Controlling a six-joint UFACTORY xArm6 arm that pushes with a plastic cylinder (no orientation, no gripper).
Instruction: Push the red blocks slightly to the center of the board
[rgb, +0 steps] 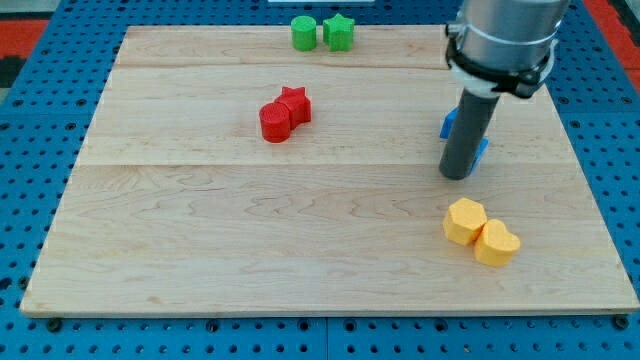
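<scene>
Two red blocks sit touching at the upper middle of the wooden board (200, 250): a red cylinder (274, 122) and a red star (294, 103) just up and right of it. My tip (457, 174) rests on the board far to their right, at the end of a dark rod. Two blue blocks lie right behind the rod and are mostly hidden by it, so I cannot tell their shapes or whether the tip touches them.
A green cylinder (303, 32) and a green star (338, 32) sit side by side at the board's top edge. Two yellow blocks touch at the lower right, a hexagon (465, 221) and a rounder one (496, 243). Blue pegboard surrounds the board.
</scene>
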